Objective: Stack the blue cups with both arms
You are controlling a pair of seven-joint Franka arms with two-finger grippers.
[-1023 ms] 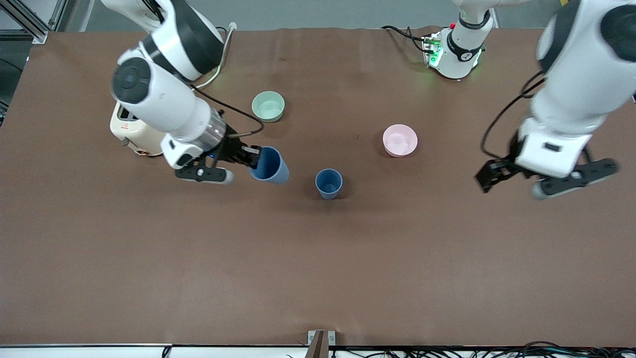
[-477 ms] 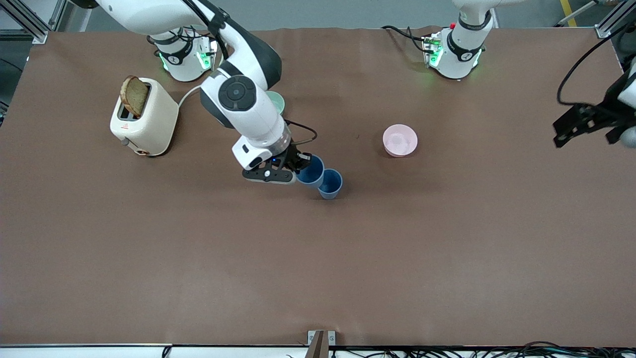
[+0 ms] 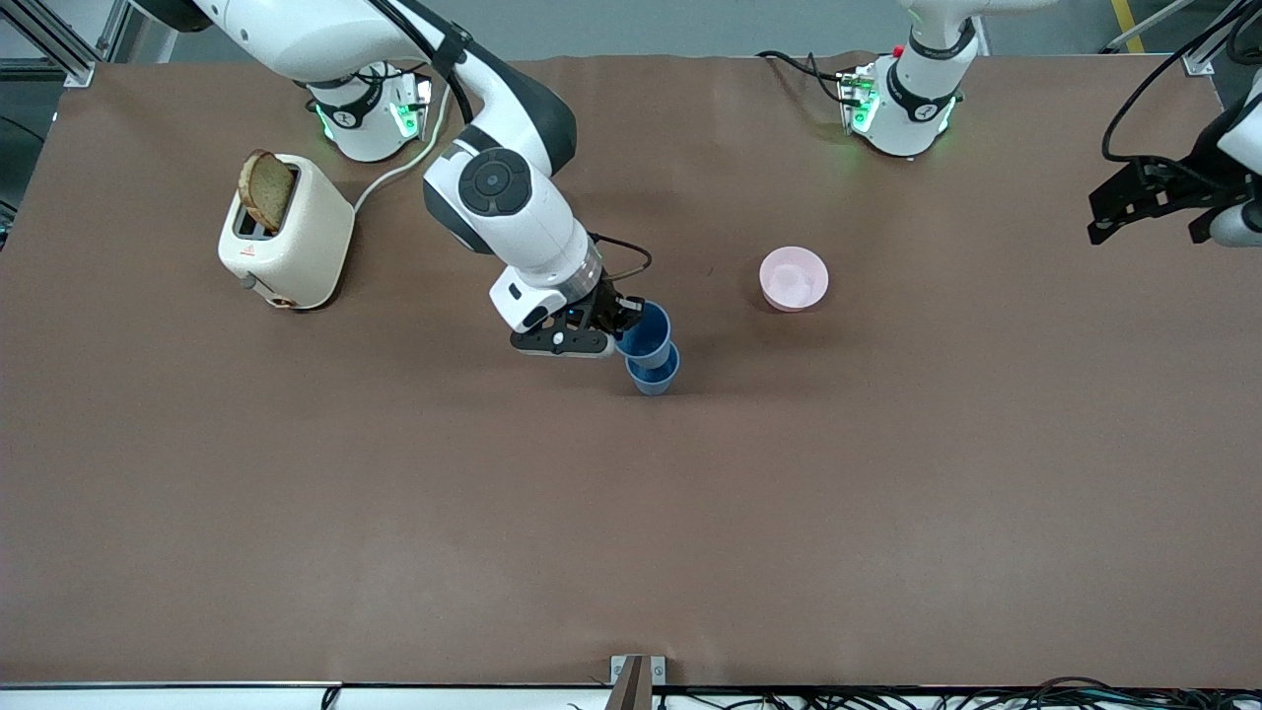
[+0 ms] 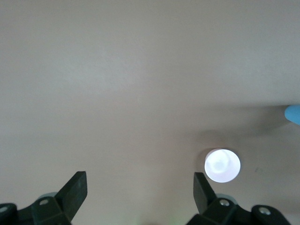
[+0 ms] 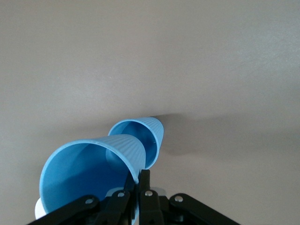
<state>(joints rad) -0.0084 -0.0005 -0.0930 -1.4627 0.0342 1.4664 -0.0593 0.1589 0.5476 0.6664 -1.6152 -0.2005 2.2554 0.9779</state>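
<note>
1. The right gripper [image 3: 623, 323], jaws pinching the held blue cup [image 3: 646, 332] by its rim, hangs mid-worktop, just above the standing blue cup [image 3: 655, 376], slightly off-axis.
2. The left gripper [image 3: 1149, 202], jaws spread, waits at the worktop's edge.

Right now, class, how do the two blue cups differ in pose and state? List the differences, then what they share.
1. The held cup is gripped at its rim by the right gripper; the standing cup is free.
2. The held cup is up in the air over the standing cup, which rests on the table.
3. The held cup tilts; the standing cup is upright.

Both are plain blue tapered tumblers, mouths open. The left gripper waits open.
</note>
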